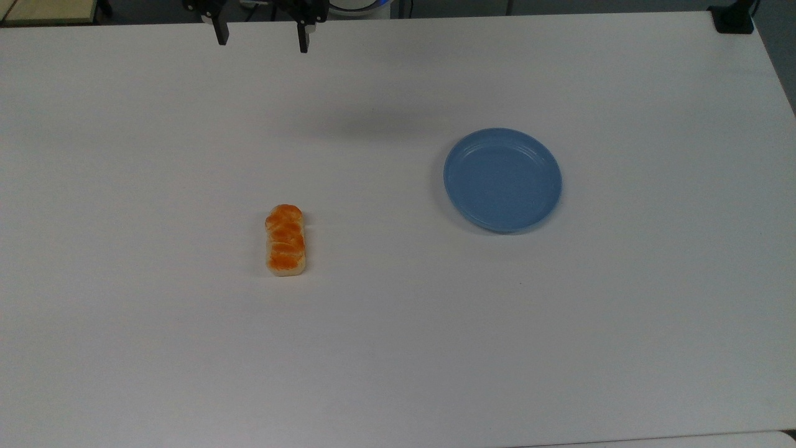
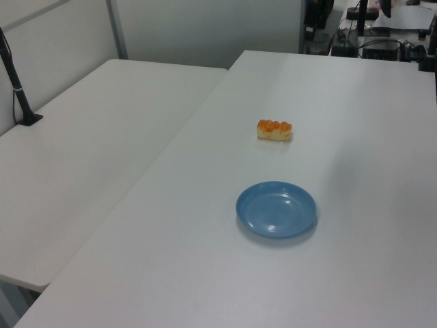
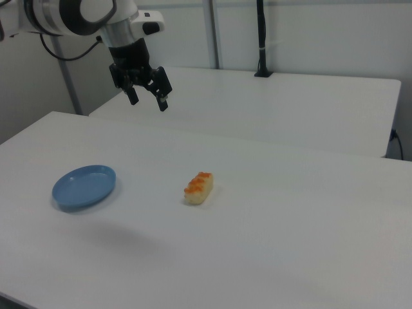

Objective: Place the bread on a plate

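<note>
Gripper hangs high above the table, fingers spread wide and holding nothing. The bread lies flat on the bare tabletop, at roughly 8 o'clock from the plate in the top view (well apart, not touching). Plate carries nothing.

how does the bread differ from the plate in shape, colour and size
The bread is a narrow oblong loaf; the plate is round and shallow. The bread has an orange-brown lumpy top with pale sides; the plate is plain blue. The bread is shorter than the plate is wide. Both rest apart on the white table.
</note>
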Action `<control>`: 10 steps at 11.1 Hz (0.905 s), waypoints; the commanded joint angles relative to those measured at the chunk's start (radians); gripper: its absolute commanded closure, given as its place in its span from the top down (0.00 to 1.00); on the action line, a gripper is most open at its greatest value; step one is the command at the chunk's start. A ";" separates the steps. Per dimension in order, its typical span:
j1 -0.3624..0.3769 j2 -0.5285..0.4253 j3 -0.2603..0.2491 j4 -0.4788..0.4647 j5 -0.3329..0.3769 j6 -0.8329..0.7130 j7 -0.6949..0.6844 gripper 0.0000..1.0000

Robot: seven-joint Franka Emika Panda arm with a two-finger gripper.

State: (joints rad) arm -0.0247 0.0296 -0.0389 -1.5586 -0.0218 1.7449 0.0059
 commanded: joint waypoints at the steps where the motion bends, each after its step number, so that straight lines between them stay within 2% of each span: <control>1: -0.012 -0.022 0.020 -0.024 0.042 0.002 -0.020 1.00; 10: -0.018 -0.020 0.042 -0.020 0.033 -0.034 -0.017 1.00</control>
State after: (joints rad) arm -0.0248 0.0296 -0.0072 -1.5591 -0.0035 1.7307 0.0057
